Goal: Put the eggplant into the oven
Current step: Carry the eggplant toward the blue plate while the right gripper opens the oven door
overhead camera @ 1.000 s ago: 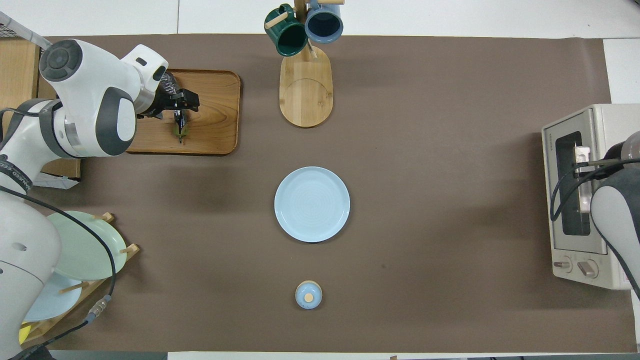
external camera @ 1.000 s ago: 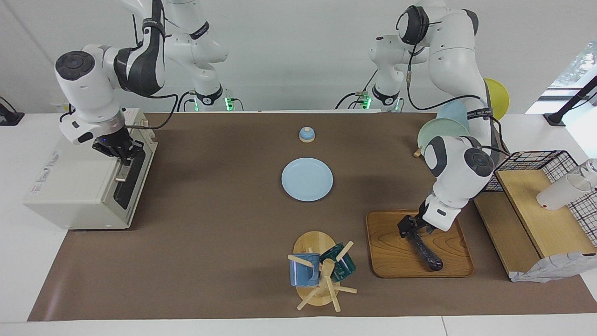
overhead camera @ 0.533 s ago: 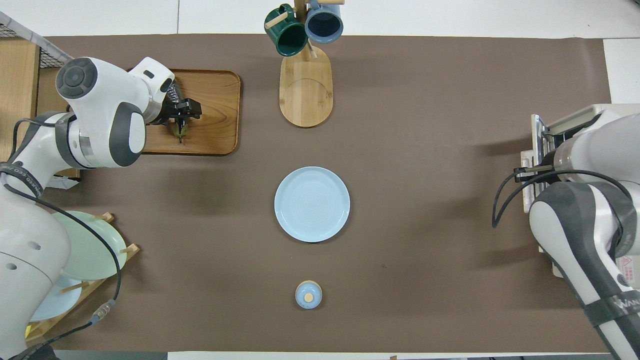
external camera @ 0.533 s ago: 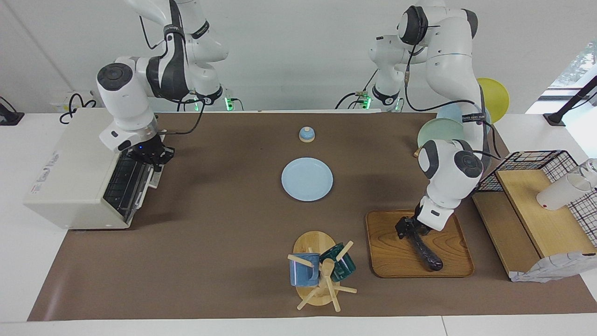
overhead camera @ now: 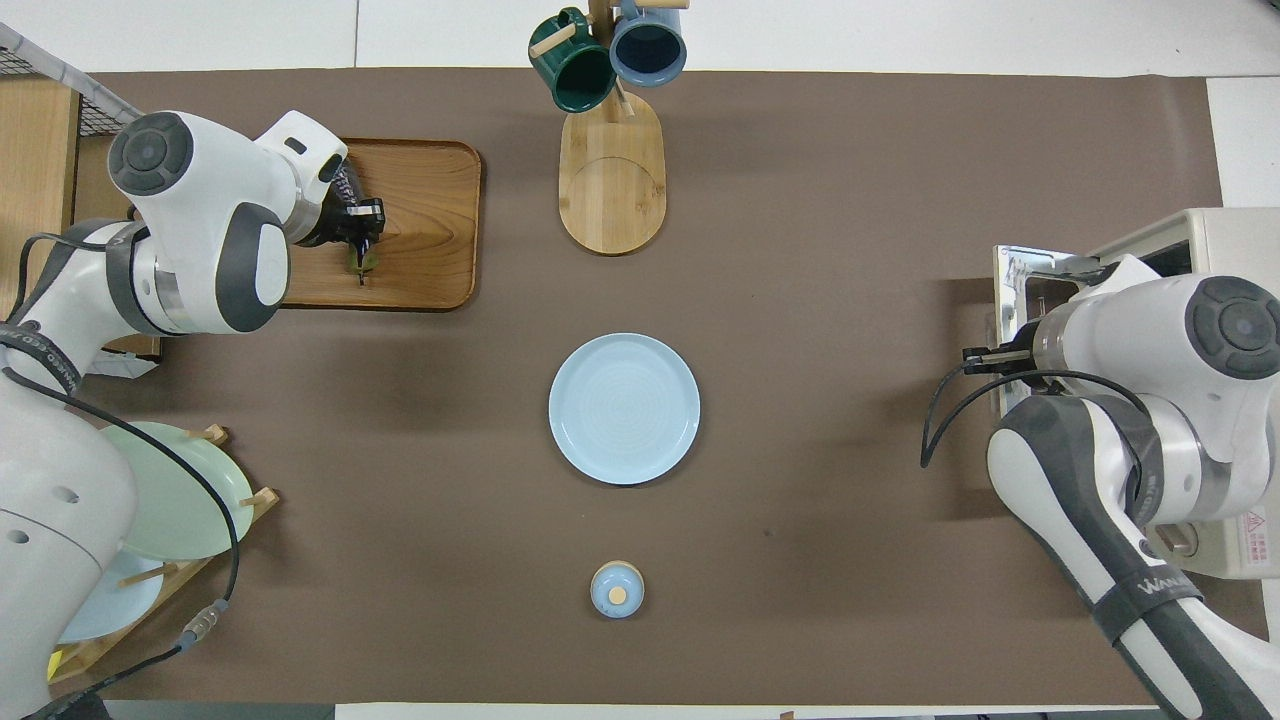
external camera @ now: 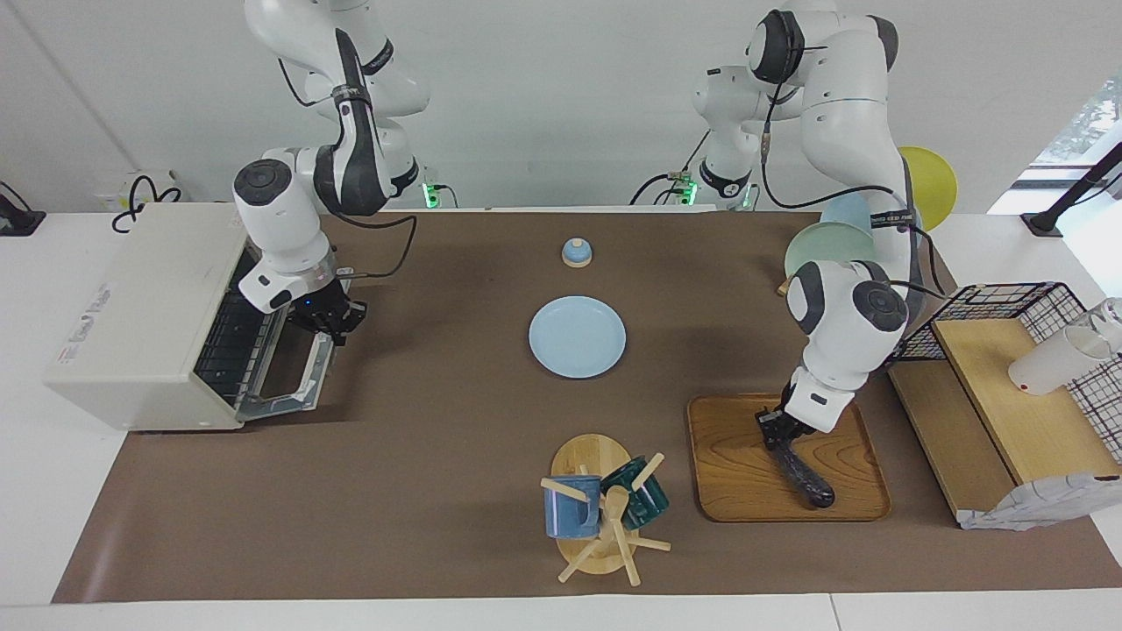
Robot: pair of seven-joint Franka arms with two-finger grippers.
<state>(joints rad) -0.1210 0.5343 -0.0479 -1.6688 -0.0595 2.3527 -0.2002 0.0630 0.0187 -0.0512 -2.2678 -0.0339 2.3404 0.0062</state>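
Observation:
The dark purple eggplant (external camera: pixel 805 475) lies slantwise on the wooden tray (external camera: pixel 736 473) toward the left arm's end of the table. My left gripper (external camera: pixel 777 429) is down on the tray, shut on the eggplant's stem end. From above, the eggplant's stem tip (overhead camera: pixel 362 258) and part of its dark body show past the left gripper (overhead camera: pixel 360 216). The off-white oven (external camera: pixel 131 298) sits at the right arm's end with its glass door (external camera: pixel 289 377) dropped open, and the wire rack shows inside. My right gripper (external camera: pixel 331 321) is shut, at the door's outer edge.
A light blue plate (external camera: pixel 577 336) lies mid-table, with a small blue lidded pot (external camera: pixel 576 252) nearer the robots. A mug tree (external camera: pixel 600 513) holds a blue and a green mug. A plate rack (external camera: pixel 833 245) and a wire-and-wood rack (external camera: pixel 1008 377) stand by the tray.
My right gripper has swung the oven door from shut down to open, moving out toward mid-table. My left gripper's fingers have closed on the eggplant's stem end.

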